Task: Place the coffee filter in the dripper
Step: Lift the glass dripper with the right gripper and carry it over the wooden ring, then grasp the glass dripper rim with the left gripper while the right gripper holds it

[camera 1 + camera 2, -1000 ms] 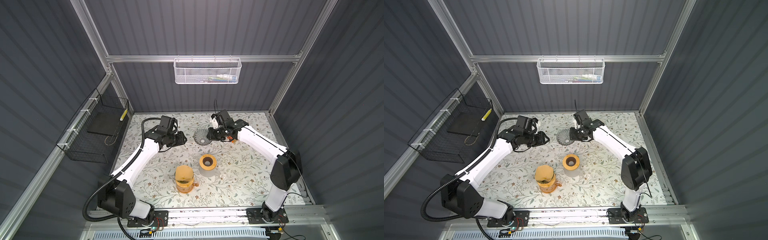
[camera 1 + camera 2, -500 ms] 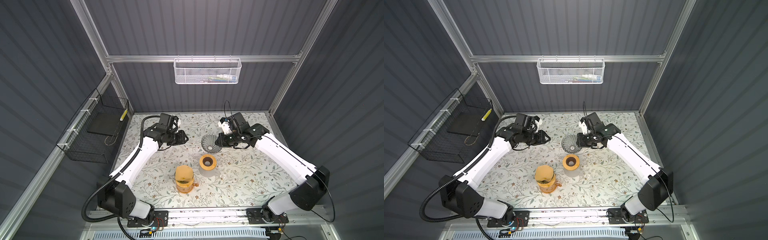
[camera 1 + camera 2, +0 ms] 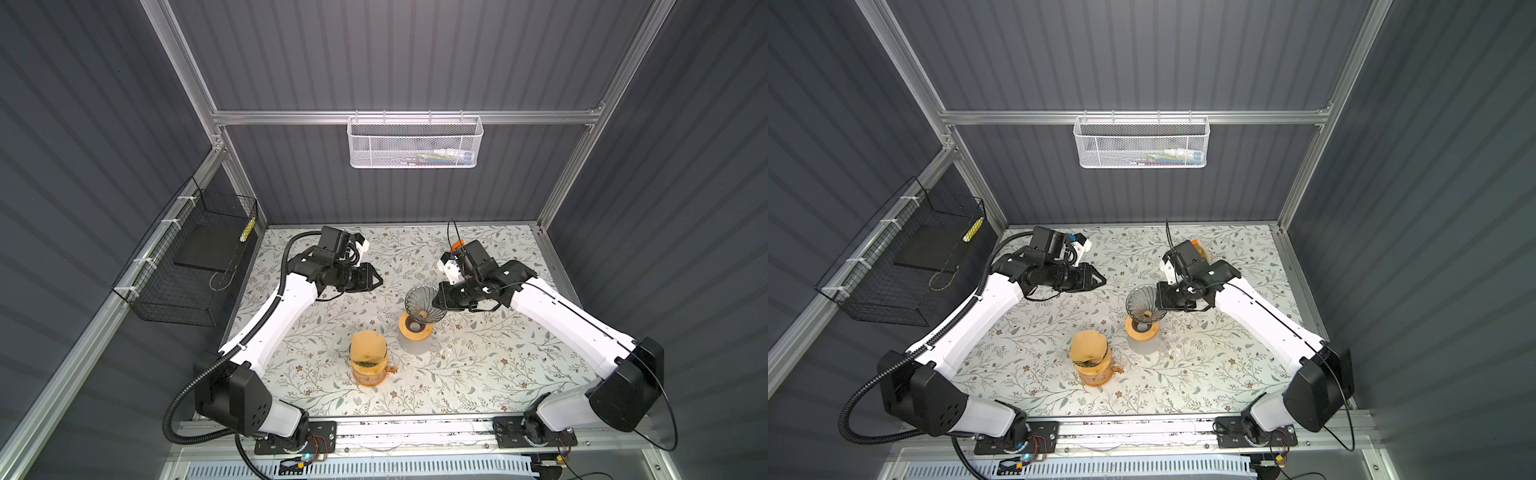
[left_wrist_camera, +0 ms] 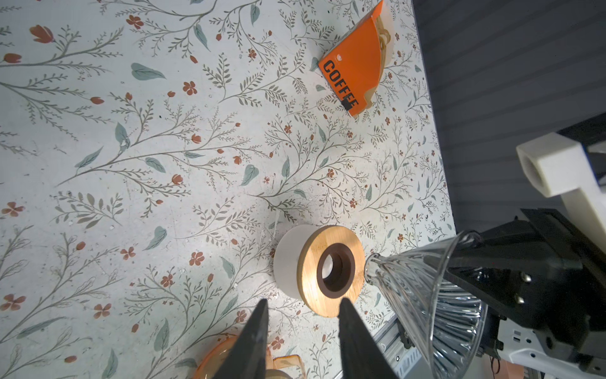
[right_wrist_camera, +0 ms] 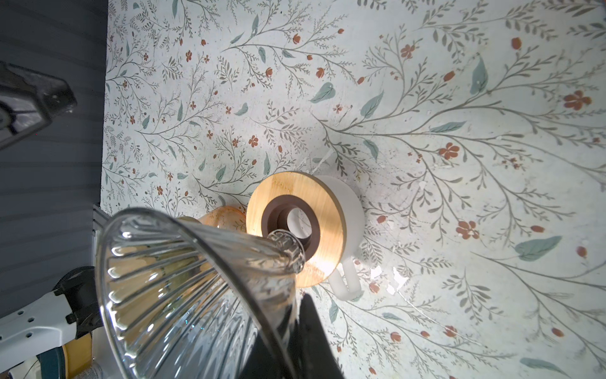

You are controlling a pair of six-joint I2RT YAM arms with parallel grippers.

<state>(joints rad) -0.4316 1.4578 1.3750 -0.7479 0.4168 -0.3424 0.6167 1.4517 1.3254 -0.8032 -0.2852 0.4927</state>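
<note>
Now, right jaws: clamped on the rim of the glass dripper (image 3: 419,301), which hangs tilted with its spout aimed down at the mug (image 3: 415,334). In both top views the dripper overlaps the mug's 12 o'clock edge, near the middle of the counter (image 3: 478,374).

Right wrist view adds detail. The spout tip hovers over the edge of the mug's dark centre hole, not seated in it. One black finger (image 5: 308,315) lies against the dripper's outer wall. The mug's white handle also shows only here.

Left jaws: a narrow gap, nothing between them. In the top views they hover at the mug's 10 o'clock, well apart from it. Left wrist view shows both tips just short of the wooden ring.

Filter pack (image 4: 354,65): orange, printed COFFEE, tan paper edges poking out. It lies flat near a counter edge below the grey wall, well apart from the mug. Only the left wrist view shows it clearly. The dripper has no filter inside.

Orange jug (image 3: 368,365) stands at the mug's 7 o'clock, topped with tan paper (image 3: 368,345). I cannot tell whether that is a filter.
</note>
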